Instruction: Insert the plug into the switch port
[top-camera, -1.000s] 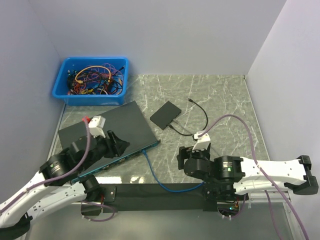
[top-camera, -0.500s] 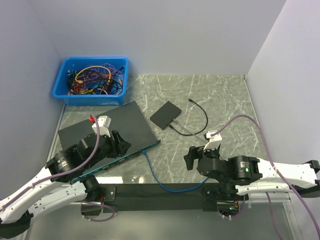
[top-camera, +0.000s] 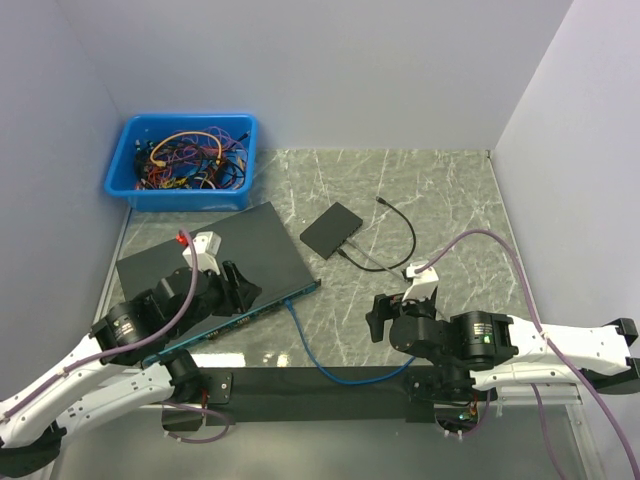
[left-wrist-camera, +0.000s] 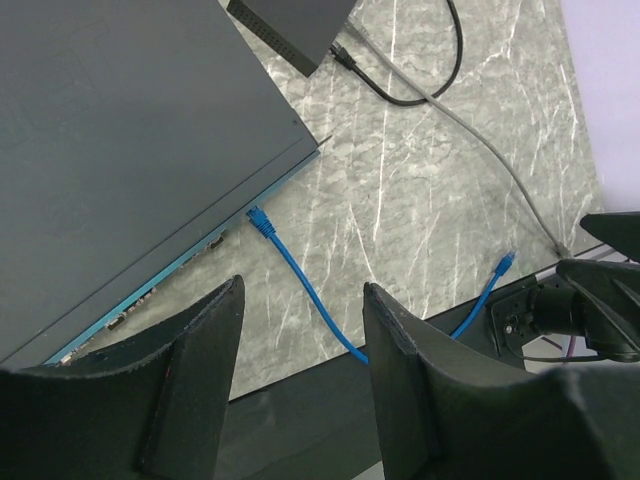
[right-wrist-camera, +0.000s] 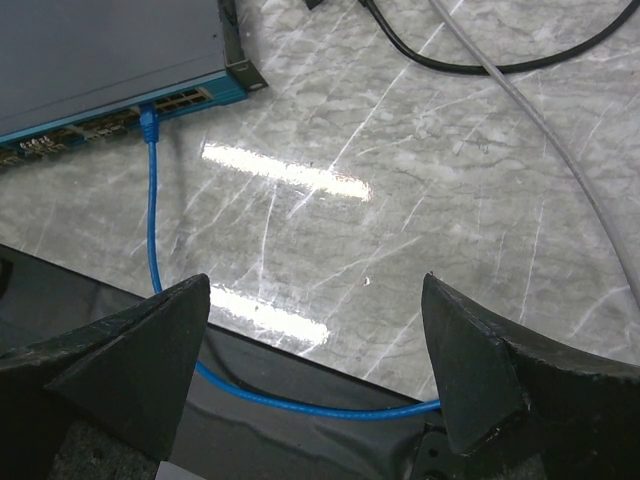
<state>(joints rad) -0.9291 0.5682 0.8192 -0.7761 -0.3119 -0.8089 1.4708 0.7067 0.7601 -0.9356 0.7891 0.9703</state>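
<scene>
The dark switch (top-camera: 215, 260) with a blue front lies at the left; it also shows in the left wrist view (left-wrist-camera: 120, 140) and the right wrist view (right-wrist-camera: 100, 50). The blue cable (top-camera: 320, 355) has its plug (right-wrist-camera: 148, 122) set against a port near the right end of the front face; the plug also shows in the left wrist view (left-wrist-camera: 260, 218). The cable's other end (left-wrist-camera: 507, 263) lies free by the right arm. My left gripper (left-wrist-camera: 303, 290) is open and empty above the switch's near edge. My right gripper (right-wrist-camera: 315, 283) is open and empty, right of the plug.
A blue bin (top-camera: 130, 170) of tangled cables stands at the back left. A small black box (top-camera: 332, 230) with a black lead (top-camera: 408, 232) lies mid-table. A grey cable (right-wrist-camera: 540, 130) crosses the right side. A black bar (top-camera: 320, 390) runs along the near edge.
My right gripper has drawn back to the right, away from the switch front. My left gripper has stayed over the switch. The plug stays at the port.
</scene>
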